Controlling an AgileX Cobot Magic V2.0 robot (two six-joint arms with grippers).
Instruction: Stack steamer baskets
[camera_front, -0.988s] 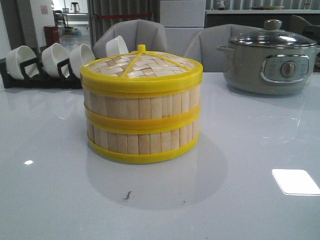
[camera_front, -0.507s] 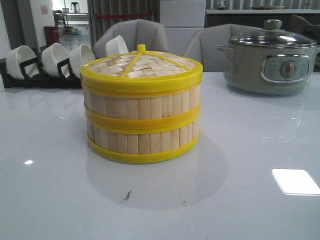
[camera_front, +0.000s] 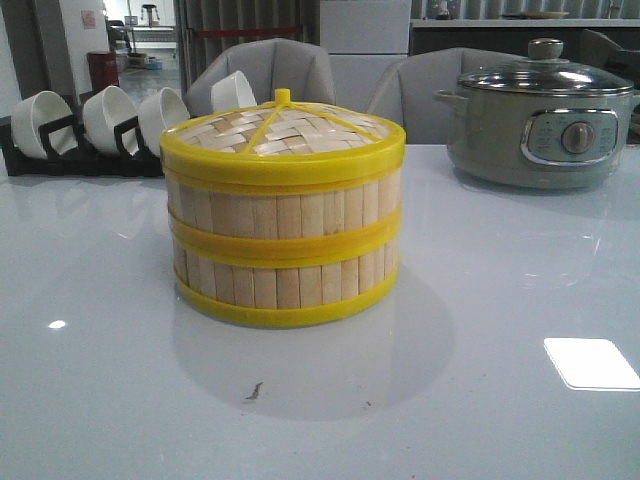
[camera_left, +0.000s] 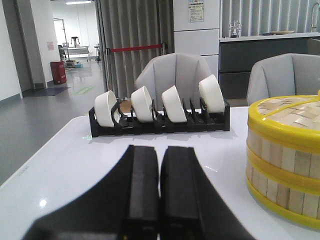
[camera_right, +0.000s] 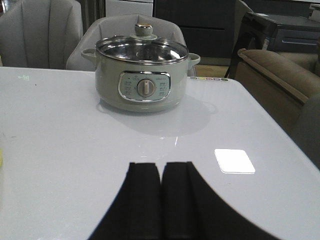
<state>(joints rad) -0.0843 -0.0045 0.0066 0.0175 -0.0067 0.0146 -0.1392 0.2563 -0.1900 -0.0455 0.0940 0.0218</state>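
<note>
Both grippers, left gripper (camera_left: 159, 200) and right gripper (camera_right: 161, 205), sit closed and empty. Steamer baskets (camera_front: 283, 240) stand stacked mid-surface (camera_front: 500, 420), lid (camera_front: 283, 130) on. I'd worry a careless sweep topples them.

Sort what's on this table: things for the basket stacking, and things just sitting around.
For the job:
upper steamer basket
lower steamer basket, directly beneath it
left gripper, shut, empty
right gripper, shut, empty

Just there:
woven lid, on top of the stack
electric pot
rack of white bowls
</note>
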